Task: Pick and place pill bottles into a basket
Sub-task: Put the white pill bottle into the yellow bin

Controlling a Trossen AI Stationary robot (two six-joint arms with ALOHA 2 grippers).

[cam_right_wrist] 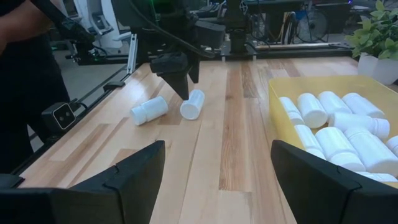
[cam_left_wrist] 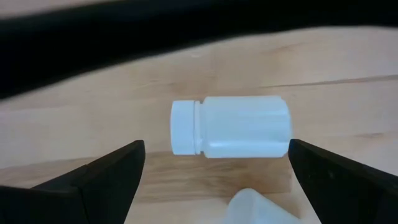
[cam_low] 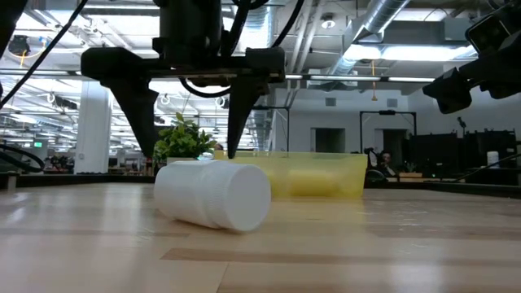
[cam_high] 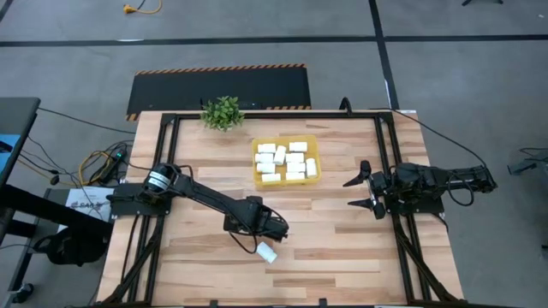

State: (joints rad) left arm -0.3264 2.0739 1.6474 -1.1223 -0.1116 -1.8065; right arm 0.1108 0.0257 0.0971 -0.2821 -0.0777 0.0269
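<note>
Unlabelled pill bottle (cam_low: 213, 194) under left hand (cam_low: 191, 122)

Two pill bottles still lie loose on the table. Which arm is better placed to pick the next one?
Left. The left gripper hangs open right over the loose pill bottles, one framed between its fingers. The right gripper waits open at the table's right side, beyond the basket.

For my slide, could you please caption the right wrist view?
Left gripper hovers open over two small white plastic pill bottles lying on the wooden table, beside the filled translucent yellow basket.
</note>
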